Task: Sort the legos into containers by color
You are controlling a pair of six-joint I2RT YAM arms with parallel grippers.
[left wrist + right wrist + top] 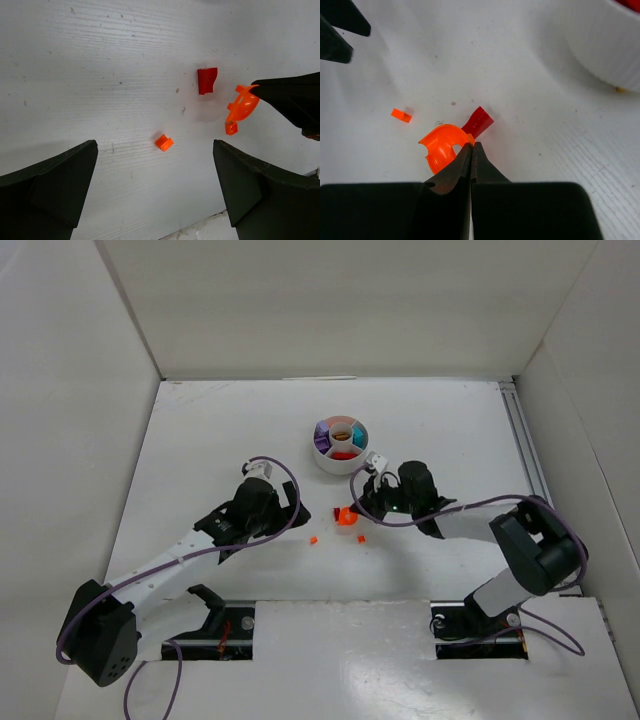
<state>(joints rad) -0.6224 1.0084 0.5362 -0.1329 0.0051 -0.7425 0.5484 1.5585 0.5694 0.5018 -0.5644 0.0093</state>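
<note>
White table [530,65] beneath orange dome [439,148], rim pinched in right pincer [471,145]

Finding: I am operating in a robotics lab test cell, not a home or shop. Evidence follows.

The white tabletop [200,440] is boxed in on three sides by plain white panel walls [330,300]. A metal rail [525,440] runs along its right edge.

The left arm [170,565] and right arm [520,550] are bolted through cut-outs [225,625] in the near board. Their purple cables [478,505] loop exposed along them.

The loose items are tiny plastic legos [346,517] and one small divided white dish [330,464]. The wrist views show the bare, scuffed white surface.
</note>
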